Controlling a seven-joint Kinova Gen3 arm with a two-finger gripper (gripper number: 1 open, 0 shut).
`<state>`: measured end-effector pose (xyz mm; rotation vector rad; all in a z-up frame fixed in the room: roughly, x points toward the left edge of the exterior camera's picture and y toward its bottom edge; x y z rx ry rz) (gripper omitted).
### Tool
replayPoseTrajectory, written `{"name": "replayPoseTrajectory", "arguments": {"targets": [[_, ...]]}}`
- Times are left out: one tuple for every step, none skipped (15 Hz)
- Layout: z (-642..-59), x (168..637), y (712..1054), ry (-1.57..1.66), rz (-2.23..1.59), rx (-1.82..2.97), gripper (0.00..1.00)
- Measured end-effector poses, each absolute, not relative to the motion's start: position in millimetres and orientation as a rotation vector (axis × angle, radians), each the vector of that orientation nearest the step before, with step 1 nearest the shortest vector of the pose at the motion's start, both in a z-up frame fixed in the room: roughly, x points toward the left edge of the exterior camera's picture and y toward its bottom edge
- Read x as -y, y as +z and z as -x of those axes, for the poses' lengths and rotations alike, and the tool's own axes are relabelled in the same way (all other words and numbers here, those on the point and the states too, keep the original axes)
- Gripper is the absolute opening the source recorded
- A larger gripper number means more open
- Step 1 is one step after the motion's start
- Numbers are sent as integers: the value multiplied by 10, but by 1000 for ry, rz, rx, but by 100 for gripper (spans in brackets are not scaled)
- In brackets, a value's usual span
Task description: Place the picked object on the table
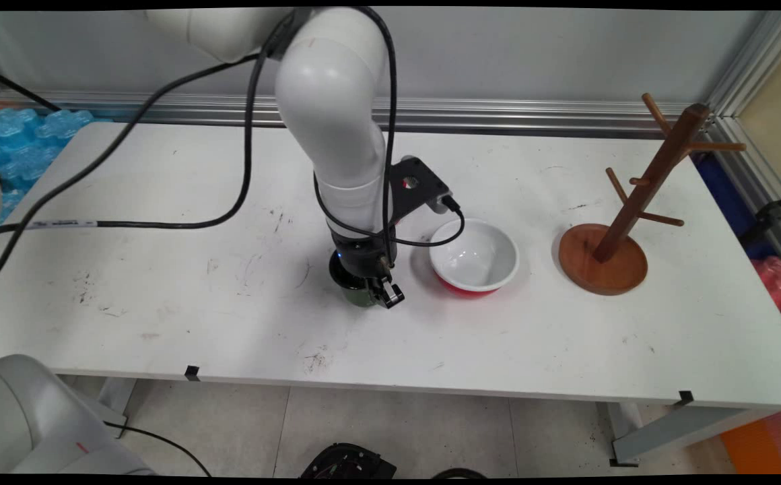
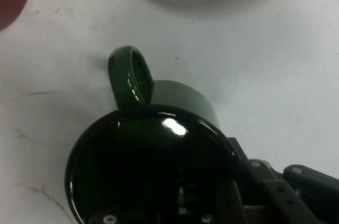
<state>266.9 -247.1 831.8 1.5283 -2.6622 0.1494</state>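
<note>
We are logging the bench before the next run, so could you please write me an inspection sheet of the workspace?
Surface: white table, scuffed, with dark marks.
Things: green mug upright under the gripper, handle free; red bowl, white inside, beside it; wooden mug tree at right, pegs bare.
Clutter: another red object, partly hidden behind the arm.
Gripper: gripper down at the mug's rim; one finger seems to reach inside; open or shut unclear.
Cables: black cables hang from the arm and trail over the table's left.
Surroundings: grey wall, aluminium rail, blue packs at left.
</note>
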Motion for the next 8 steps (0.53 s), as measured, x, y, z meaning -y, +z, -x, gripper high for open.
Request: {"name": "replayPoseTrajectory", "arguments": {"targets": [[-2662, 2484, 8291, 146, -1530, 2666, 0], [-2654, 2497, 8261, 143, -1531, 2670, 0], [-2647, 2508, 8234, 140, -1533, 2674, 0], [-2643, 2518, 8209, 137, -1534, 2678, 0], [-2641, 2525, 8189, 135, -1536, 2681, 0], [-2638, 2533, 8168, 132, -1538, 2684, 0], [-2636, 2541, 8150, 129, -1540, 2687, 0], [-2633, 2547, 8133, 126, -1542, 2689, 0]]}}
